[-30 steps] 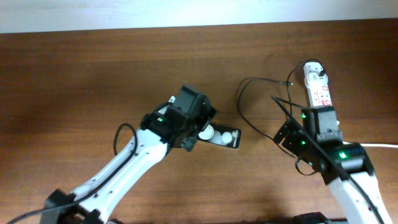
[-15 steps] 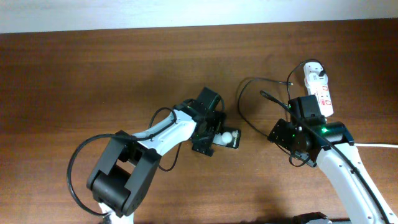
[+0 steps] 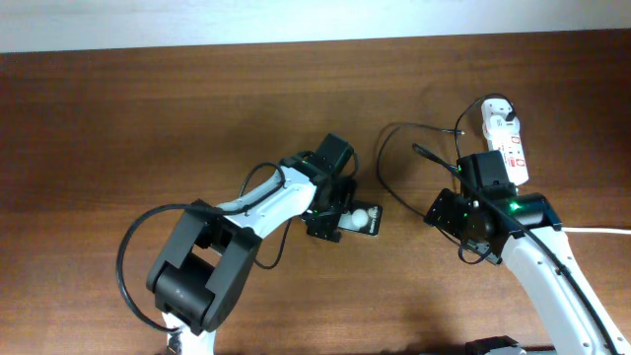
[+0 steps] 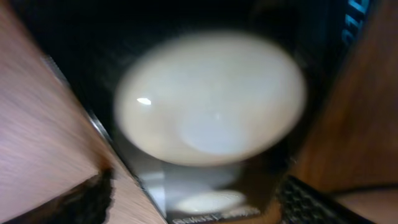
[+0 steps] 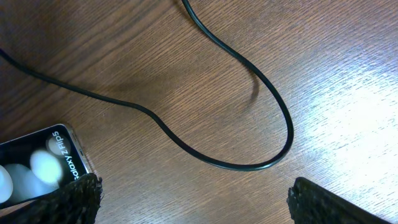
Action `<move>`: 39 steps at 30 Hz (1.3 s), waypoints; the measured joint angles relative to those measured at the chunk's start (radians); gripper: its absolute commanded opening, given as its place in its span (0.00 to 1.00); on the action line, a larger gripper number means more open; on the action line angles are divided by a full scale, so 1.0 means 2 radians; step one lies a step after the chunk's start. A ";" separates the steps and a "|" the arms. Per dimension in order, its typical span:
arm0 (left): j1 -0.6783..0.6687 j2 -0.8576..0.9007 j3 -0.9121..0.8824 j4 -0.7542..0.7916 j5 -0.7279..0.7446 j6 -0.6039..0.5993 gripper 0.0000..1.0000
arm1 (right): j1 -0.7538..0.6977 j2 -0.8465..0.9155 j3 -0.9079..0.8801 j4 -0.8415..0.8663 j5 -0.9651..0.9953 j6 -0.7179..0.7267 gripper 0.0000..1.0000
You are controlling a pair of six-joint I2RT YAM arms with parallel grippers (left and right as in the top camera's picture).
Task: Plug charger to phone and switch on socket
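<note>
The phone [image 3: 366,220] lies flat on the wooden table, a black slab with white round spots. My left gripper [image 3: 332,215] is low over its left end. In the left wrist view the phone [image 4: 211,99] fills the frame, and my left gripper [image 4: 196,202] has a finger on either side of it, open, with wood showing beside the left finger. The charger cable [image 3: 380,163] loops between the phone and the socket [image 3: 505,140]. My right gripper [image 3: 441,210] is open and empty above bare wood [image 5: 196,202], with the cable loop [image 5: 273,106] ahead and the phone's lettered end [image 5: 43,165] at lower left.
The socket's thick white cord [image 3: 601,231] runs off the right edge. The table's far edge meets a pale wall along the top [image 3: 296,20]. The left arm's own black cable [image 3: 133,247] arcs at lower left.
My left gripper has swung right and come down over the phone's left end. My right arm has come down a little, then held still.
</note>
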 measured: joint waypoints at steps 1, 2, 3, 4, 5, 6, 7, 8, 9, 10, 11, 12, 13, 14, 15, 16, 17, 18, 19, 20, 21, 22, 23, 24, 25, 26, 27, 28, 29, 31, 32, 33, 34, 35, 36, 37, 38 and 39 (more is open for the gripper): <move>0.003 0.000 0.000 -0.004 -0.001 0.003 0.84 | 0.000 0.000 0.000 0.000 0.000 0.000 0.99; 0.006 0.000 0.000 -0.009 -0.001 0.006 0.84 | 0.000 0.000 0.000 0.000 0.000 0.000 0.99; 0.010 0.000 0.000 -0.013 -0.003 0.010 0.91 | 0.000 0.000 0.000 0.000 0.000 0.000 0.99; 0.011 0.000 0.000 -0.016 -0.004 0.015 0.99 | 0.000 0.000 0.000 0.000 0.000 0.001 0.99; 0.013 0.000 0.001 -0.016 -0.007 0.019 0.99 | 0.000 0.000 0.000 0.000 0.000 0.000 0.99; 0.015 -0.001 0.002 -0.015 -0.013 0.021 0.99 | 0.000 0.000 0.000 0.000 0.000 0.000 0.99; 0.017 -0.001 0.003 -0.012 -0.018 0.021 0.99 | 0.000 0.000 0.000 0.000 0.000 0.000 0.99; 0.017 -0.002 0.002 -0.008 -0.019 0.021 0.99 | 0.000 0.000 0.000 0.000 0.000 0.000 0.98; 0.017 -0.003 0.002 -0.007 -0.019 0.020 0.99 | 0.000 0.000 0.000 0.000 0.000 0.000 0.99; 0.017 -0.003 0.002 -0.007 -0.020 0.020 0.99 | 0.000 0.000 0.000 0.000 0.000 0.000 0.99; 0.017 -0.003 0.002 -0.007 -0.021 0.020 0.99 | 0.000 0.000 0.000 0.000 0.000 0.000 0.99; 0.017 -0.003 0.002 -0.007 -0.021 0.020 0.99 | 0.000 0.000 0.000 0.000 0.000 0.000 0.98; 0.017 0.000 0.002 -0.007 -0.022 0.018 0.99 | 0.000 0.000 0.000 0.000 0.000 0.000 0.99; 0.017 0.003 0.002 -0.008 -0.022 0.018 0.99 | 0.000 0.000 0.000 0.000 0.000 0.000 0.99; 0.017 0.006 0.004 -0.011 -0.021 0.018 0.99 | 0.000 0.000 0.000 0.000 0.000 0.000 0.99; 0.017 0.007 0.005 -0.013 -0.021 0.018 0.99 | 0.000 0.000 0.000 0.000 0.000 0.000 0.99; 0.017 0.011 0.009 -0.019 -0.021 0.018 1.00 | 0.000 0.000 0.000 0.000 0.000 0.000 0.99; 0.017 0.014 0.013 -0.025 -0.022 0.017 0.99 | 0.000 0.000 0.000 0.000 0.000 0.000 0.99; 0.017 0.015 0.014 -0.027 -0.022 0.017 0.99 | 0.000 0.000 0.000 0.000 0.000 0.000 0.99; 0.017 0.019 0.019 -0.033 -0.022 0.016 0.99 | 0.000 0.000 0.000 0.000 0.000 0.000 0.99; 0.017 0.022 0.022 -0.036 -0.021 0.016 0.99 | 0.000 0.000 0.000 0.000 0.000 0.000 0.99; 0.017 0.023 0.024 -0.040 -0.021 0.016 0.99 | 0.000 0.000 0.000 0.000 0.000 0.000 0.99; 0.017 0.026 0.026 -0.043 -0.021 0.016 0.99 | 0.000 0.000 0.000 0.000 0.000 0.000 0.99; 0.017 0.027 0.028 -0.045 -0.021 0.016 0.99 | 0.000 0.000 0.000 0.000 0.000 0.000 0.99; 0.015 0.029 0.031 -0.048 -0.021 0.016 0.99 | 0.000 0.000 0.000 0.000 0.000 0.000 0.99; 0.014 0.030 0.032 -0.049 -0.022 0.016 0.99 | 0.000 0.000 0.000 0.000 0.000 0.000 0.99; 0.011 0.030 0.033 -0.050 -0.027 0.017 0.99 | 0.000 0.000 0.000 0.000 0.000 0.000 0.99; 0.008 0.030 0.034 -0.052 -0.034 0.017 0.99 | 0.000 0.000 0.000 0.000 0.000 0.000 0.99; 0.003 0.030 0.035 -0.052 -0.042 0.017 0.99 | 0.000 0.000 0.000 0.000 0.000 0.000 0.99; -0.011 0.030 0.039 -0.056 -0.070 0.019 0.99 | 0.000 0.000 0.000 0.000 0.000 0.000 0.99; -0.013 0.030 0.040 -0.057 -0.073 0.019 0.99 | 0.000 0.000 0.000 0.000 0.000 0.000 0.99; -0.015 0.032 0.042 -0.059 -0.077 0.019 0.99 | 0.000 0.000 0.000 0.000 0.000 0.000 0.99; -0.015 0.032 0.043 -0.060 -0.078 0.019 0.99 | 0.000 0.000 0.000 0.000 0.000 0.000 0.99; -0.015 0.033 0.044 -0.060 -0.078 0.019 0.99 | 0.000 0.000 0.000 0.000 0.000 0.000 0.99; -0.015 0.033 0.044 -0.061 -0.078 0.019 0.99 | 0.000 0.000 0.000 0.000 0.000 0.000 0.99; -0.015 0.034 0.045 -0.062 -0.077 0.019 0.99 | 0.000 0.000 0.000 0.000 0.000 0.000 0.99; -0.015 0.034 0.045 -0.062 -0.077 0.018 0.97 | 0.000 0.000 0.000 0.000 0.000 0.000 0.99; -0.015 0.035 0.046 -0.063 -0.077 0.018 0.87 | 0.000 0.000 0.000 0.000 0.000 0.000 0.99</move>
